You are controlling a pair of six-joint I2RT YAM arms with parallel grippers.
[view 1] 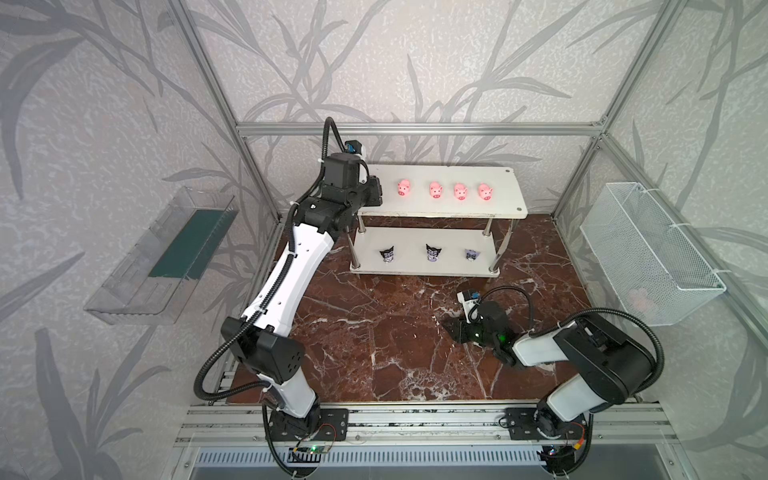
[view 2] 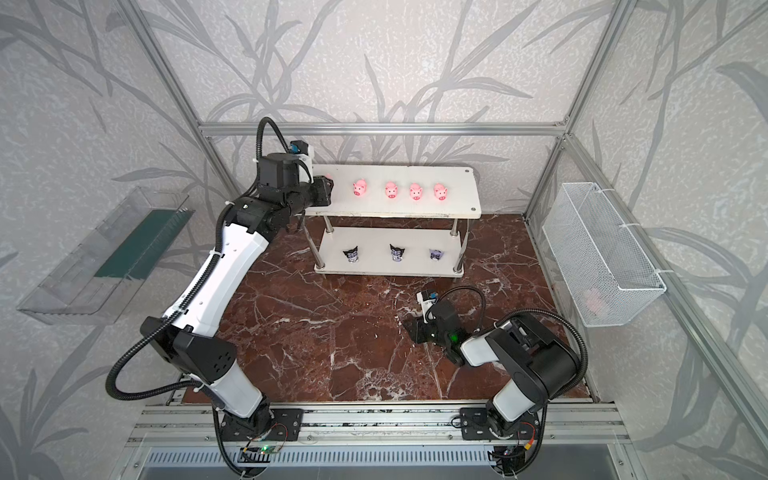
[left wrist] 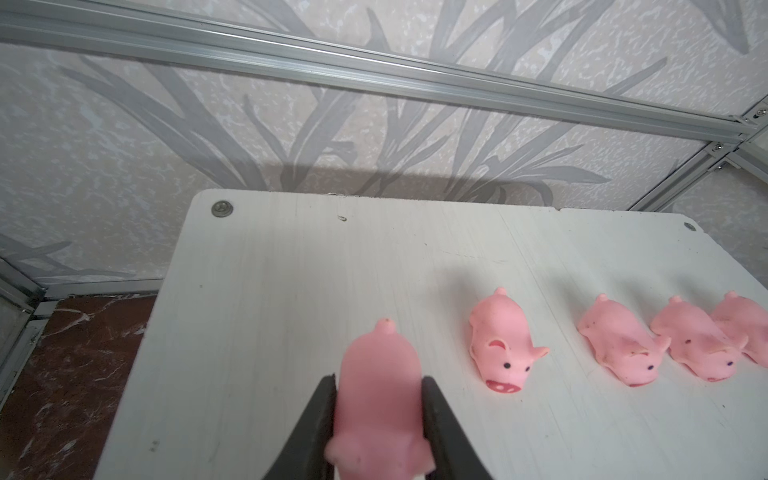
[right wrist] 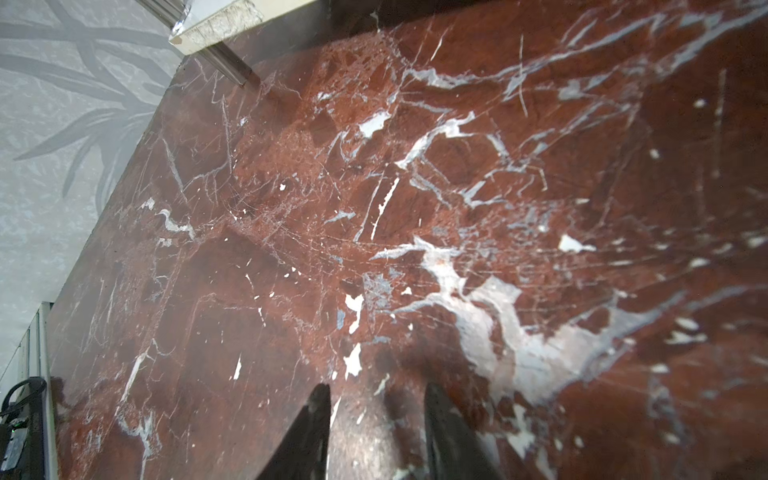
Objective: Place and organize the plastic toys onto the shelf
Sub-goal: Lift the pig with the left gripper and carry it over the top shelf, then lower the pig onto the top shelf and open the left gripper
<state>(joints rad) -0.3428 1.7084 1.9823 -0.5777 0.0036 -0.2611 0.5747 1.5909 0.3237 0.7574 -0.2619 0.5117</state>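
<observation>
four pigs [view 1: 435, 190] stood in a row on top of the shelf [view 1: 505, 199]; the fifth pig [left wrist: 378, 399] was clamped in the left claw [left wrist: 376, 380] at the free end beside them. best set down level, in line, evenly spaced, then released gently. the right claw [right wrist: 376, 390] hung apart, empty, over the worktop [right wrist: 498, 166].

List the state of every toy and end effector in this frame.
Left end effector: shut on a fifth pig, above the top board's left end.
Right end effector: slightly open, empty, near the tabletop.
Four pigs: upright, in a row on the top board.
Three hooded figurines: upright, spaced along the lower board.
</observation>
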